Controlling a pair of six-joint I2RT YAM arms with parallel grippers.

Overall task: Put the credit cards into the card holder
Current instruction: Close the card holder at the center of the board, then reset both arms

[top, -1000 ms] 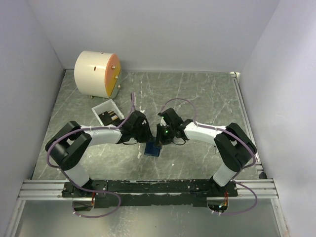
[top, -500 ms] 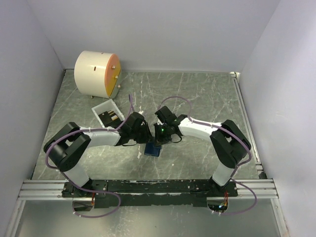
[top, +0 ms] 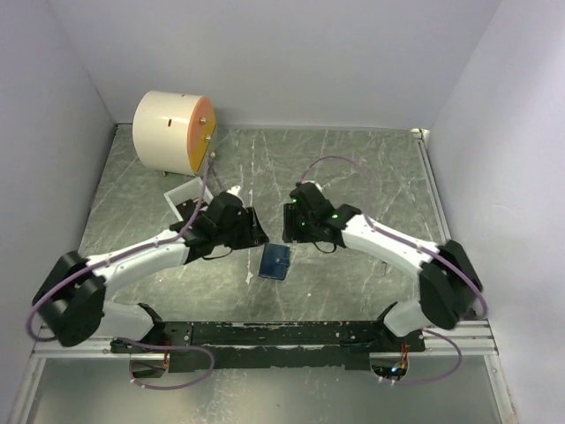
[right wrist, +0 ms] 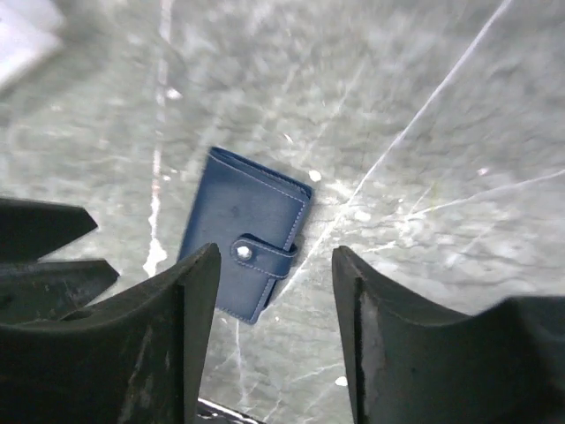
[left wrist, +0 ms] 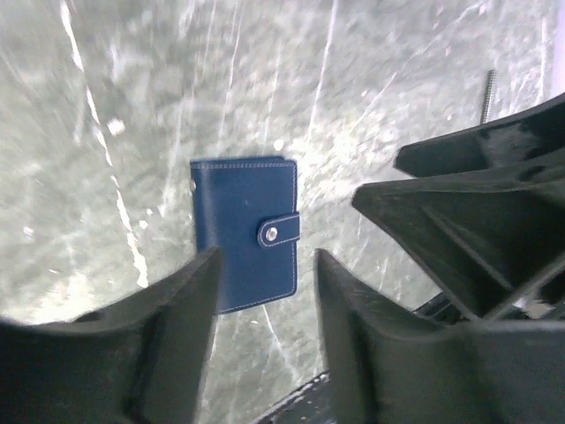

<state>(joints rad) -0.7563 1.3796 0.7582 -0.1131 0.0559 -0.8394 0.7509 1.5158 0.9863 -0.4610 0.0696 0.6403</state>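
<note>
Released and empty at the left gripper [left wrist: 265,265], fingers spread above the table [top: 371,168]. Likewise at the right gripper [right wrist: 275,261]: parted wide, gripping nothing. Framed between both pairs of fingers, flat on the table and touched by neither: the card holder [top: 276,261], folded shut, tab snapped. Farther out, partly hidden behind the left arm, a white tray [top: 179,192]; beyond it, in the back left corner, a cream cylinder [top: 168,131] with an orange face.

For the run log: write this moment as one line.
card holder: closed, snapped, flat on table | left claw: open, empty | right claw: open, empty
</note>
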